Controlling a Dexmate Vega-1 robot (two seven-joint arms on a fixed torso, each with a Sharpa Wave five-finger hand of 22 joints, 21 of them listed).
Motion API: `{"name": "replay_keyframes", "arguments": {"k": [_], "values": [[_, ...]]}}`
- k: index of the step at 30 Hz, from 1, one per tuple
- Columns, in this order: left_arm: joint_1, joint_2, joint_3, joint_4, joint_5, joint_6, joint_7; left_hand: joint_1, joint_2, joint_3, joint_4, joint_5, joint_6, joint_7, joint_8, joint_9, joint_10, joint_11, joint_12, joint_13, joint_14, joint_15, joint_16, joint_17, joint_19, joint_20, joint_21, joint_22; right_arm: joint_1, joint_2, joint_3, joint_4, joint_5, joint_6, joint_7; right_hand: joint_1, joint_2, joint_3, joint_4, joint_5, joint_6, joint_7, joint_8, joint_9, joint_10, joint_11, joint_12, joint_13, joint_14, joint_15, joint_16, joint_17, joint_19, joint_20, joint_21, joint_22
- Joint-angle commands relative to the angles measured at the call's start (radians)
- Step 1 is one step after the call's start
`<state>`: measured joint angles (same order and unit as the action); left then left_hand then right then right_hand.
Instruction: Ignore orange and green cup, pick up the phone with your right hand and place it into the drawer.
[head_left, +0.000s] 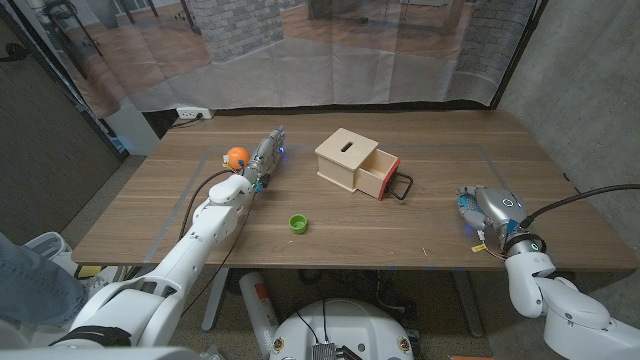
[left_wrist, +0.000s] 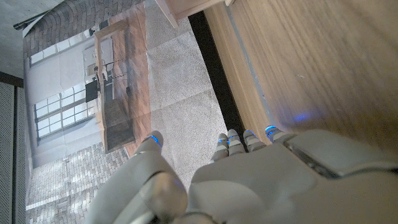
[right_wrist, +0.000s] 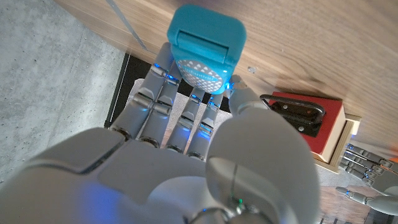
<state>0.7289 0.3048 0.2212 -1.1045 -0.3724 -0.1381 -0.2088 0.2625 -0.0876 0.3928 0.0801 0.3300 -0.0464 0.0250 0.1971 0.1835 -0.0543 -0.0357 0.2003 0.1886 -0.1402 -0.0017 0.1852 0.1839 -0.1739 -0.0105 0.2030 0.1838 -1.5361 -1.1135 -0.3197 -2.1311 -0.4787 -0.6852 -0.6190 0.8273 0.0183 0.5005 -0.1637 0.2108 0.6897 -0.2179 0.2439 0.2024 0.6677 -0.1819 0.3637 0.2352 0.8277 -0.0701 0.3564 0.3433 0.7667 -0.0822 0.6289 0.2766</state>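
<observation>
Your right hand (right_wrist: 186, 155) pinched the phone (right_wrist: 206, 46), apparently between thumb and fingers, well right of the drawer (head_left: 378, 174); you needed it level, approaching the open mouth.

- left arm (head_left: 200, 245) wears smooth white shells, with a thin black cable running beside it
- left hand (head_left: 266, 158) is silvery grey, small blue lights glowing at its fingertips (left_wrist: 270, 130)
- right arm (head_left: 555, 300) has white rounded casings, a black cuff with a green-lit ring, and a thick black cable
- right hand (right_wrist: 186, 155) is grey, segmented, with blue glints between the fingers
</observation>
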Motion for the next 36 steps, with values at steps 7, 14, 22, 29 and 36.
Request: {"name": "replay_keyframes", "arguments": {"k": [7, 14, 22, 29, 36], "values": [[0.014, 0.019, -0.009, -0.042, -0.004, 0.002, 0.005, 0.001, 0.007, -0.003, -0.001, 0.006, 0.002, 0.004, 0.003, 0.006, -0.004, 0.004, 0.005, 0.001, -0.009, 0.005, 0.003, 0.001, -0.044, -0.011, 0.000, 0.001, -0.007, -0.016, 0.032, -0.035, -0.015, -0.009, 0.004, 0.039, 0.029, -0.002, 0.010, -0.007, 0.017, 0.000, -0.002, 0.003, 0.002, -0.011, -0.004, 0.001, 0.034, -0.152, -0.005, 0.006, -0.016, -0.089, 0.010, 0.004], [0.025, 0.026, -0.012, -0.063, -0.006, 0.004, 0.011, 0.002, 0.008, -0.004, -0.001, 0.006, 0.002, 0.003, 0.003, 0.006, -0.004, 0.004, 0.004, 0.001, -0.008, 0.005, 0.003, 0.001, -0.044, -0.013, 0.000, 0.001, -0.010, -0.013, 0.045, -0.046, -0.025, 0.009, -0.007, 0.038, 0.027, -0.004, 0.013, -0.009, 0.023, 0.000, -0.002, 0.003, 0.007, -0.008, -0.003, 0.002, 0.029, -0.150, -0.011, 0.006, -0.025, -0.082, 0.014, 0.007], [0.029, 0.032, -0.012, -0.077, -0.007, 0.007, 0.015, 0.002, 0.009, -0.005, -0.001, 0.006, 0.004, 0.004, 0.004, 0.006, -0.004, 0.003, 0.004, 0.001, -0.008, 0.005, 0.003, 0.001, -0.044, -0.014, 0.000, 0.001, -0.007, -0.016, 0.047, -0.052, -0.053, 0.027, -0.007, 0.038, 0.030, -0.004, 0.015, -0.011, 0.019, -0.001, -0.006, 0.003, 0.008, -0.012, -0.003, 0.002, 0.027, -0.151, -0.014, 0.007, -0.030, -0.078, 0.017, 0.008], [0.025, 0.032, -0.009, -0.073, -0.009, 0.009, 0.013, 0.003, 0.009, -0.006, -0.001, 0.006, 0.003, 0.004, 0.003, 0.006, -0.005, 0.002, 0.004, 0.001, -0.009, 0.005, 0.003, 0.001, -0.044, -0.014, 0.000, 0.001, 0.002, -0.009, 0.049, -0.054, -0.063, 0.052, 0.002, 0.040, 0.031, -0.004, 0.015, -0.011, 0.019, -0.001, -0.007, 0.003, 0.010, -0.013, -0.003, 0.002, 0.029, -0.151, -0.015, 0.008, -0.034, -0.077, 0.020, 0.009], [0.020, 0.031, -0.007, -0.066, -0.008, 0.007, 0.010, 0.003, 0.010, -0.008, -0.001, 0.005, 0.003, 0.003, 0.003, 0.006, -0.006, 0.007, 0.004, 0.001, -0.009, 0.005, 0.003, 0.001, -0.045, -0.012, 0.000, 0.001, 0.035, 0.013, 0.035, -0.036, -0.080, 0.077, 0.006, 0.044, 0.032, -0.003, 0.014, -0.012, 0.024, 0.000, -0.007, 0.003, 0.014, -0.011, -0.002, 0.002, 0.031, -0.153, -0.017, 0.008, -0.034, -0.075, 0.024, 0.010]]}}
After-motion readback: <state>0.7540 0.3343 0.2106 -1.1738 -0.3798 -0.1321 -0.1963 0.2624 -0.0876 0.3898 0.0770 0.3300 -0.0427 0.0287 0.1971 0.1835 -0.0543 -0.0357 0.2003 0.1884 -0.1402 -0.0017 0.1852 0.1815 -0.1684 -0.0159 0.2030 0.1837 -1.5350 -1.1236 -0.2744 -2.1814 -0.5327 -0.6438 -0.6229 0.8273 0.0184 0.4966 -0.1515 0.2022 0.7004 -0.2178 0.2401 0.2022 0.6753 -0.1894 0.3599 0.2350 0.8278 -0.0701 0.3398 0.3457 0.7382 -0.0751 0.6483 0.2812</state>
